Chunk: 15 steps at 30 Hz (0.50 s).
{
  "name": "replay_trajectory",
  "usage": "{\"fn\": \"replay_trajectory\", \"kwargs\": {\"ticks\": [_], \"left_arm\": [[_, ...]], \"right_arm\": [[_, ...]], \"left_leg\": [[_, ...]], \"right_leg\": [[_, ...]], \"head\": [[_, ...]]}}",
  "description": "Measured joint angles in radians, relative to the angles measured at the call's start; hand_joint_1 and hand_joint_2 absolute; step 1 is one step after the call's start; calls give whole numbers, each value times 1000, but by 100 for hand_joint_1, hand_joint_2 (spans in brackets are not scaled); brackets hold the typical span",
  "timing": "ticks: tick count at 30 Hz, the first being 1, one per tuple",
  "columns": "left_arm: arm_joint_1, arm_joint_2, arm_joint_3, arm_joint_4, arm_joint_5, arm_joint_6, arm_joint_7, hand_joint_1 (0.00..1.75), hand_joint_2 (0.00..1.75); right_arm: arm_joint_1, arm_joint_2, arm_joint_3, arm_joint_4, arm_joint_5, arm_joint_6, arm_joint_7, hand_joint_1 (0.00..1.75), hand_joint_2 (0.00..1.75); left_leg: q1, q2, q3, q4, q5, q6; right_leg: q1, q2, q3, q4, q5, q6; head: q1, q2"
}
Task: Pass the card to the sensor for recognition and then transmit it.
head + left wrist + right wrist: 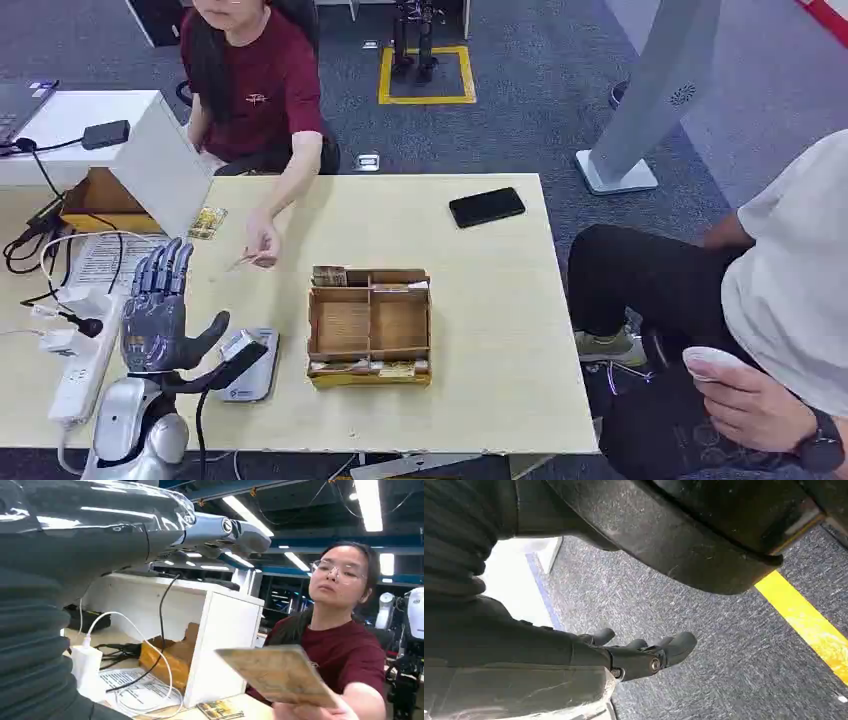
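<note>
Left hand: I am seeing my left hand (160, 310) hovering over the near left of the tabletop (480, 300), fingers spread wide and straight, thumb out to the right, holding nothing.
Right hand: my right hand (644, 655) is hanging above grey carpet (734, 645) beside a yellow line (809, 625); its fingers are curling loosely with nothing in them.
Card: a person in a dark red shirt (255, 85) is sitting at the far side and holding the card (277, 675) out toward my left hand; in the head view the card is showing edge-on in the person's hand (258, 245), apart from my fingers.
Sensor: the sensor (245, 368) is lying flat on the tabletop just right of my left hand, near edge.
Box: a brown divided box (370, 325) is sitting right of the sensor.
Other: a second card (207, 222) is lying by a white box (150, 150) at far left; a black phone (487, 207) is resting far right; a power strip (85, 355) is lying at the left.
</note>
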Motion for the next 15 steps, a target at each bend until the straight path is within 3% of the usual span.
{"fn": "replay_trajectory", "kwargs": {"ticks": [11,12,13,15], "left_arm": [[-12,-17,10,0,-26,-5,0,0,175],[-13,-17,10,0,-27,-6,0,162,175],[-14,-18,11,0,-27,-7,0,175,175],[-17,-20,13,0,-30,-14,0,175,175]], "right_arm": [[0,0,0,0,2,0,4,0,175],[-1,0,0,0,2,0,4,0,175],[-1,0,0,0,2,1,4,0,175],[-1,0,0,0,2,1,4,0,175]], "left_leg": [[0,0,0,0,0,0],[0,0,0,0,0,0],[0,0,0,0,0,0],[0,0,0,0,0,0]], "right_leg": [[0,0,0,0,0,0],[0,0,0,0,0,0],[0,0,0,0,0,0],[0,0,0,0,0,0]], "head": [[0,0],[0,0],[0,0],[0,0]]}}
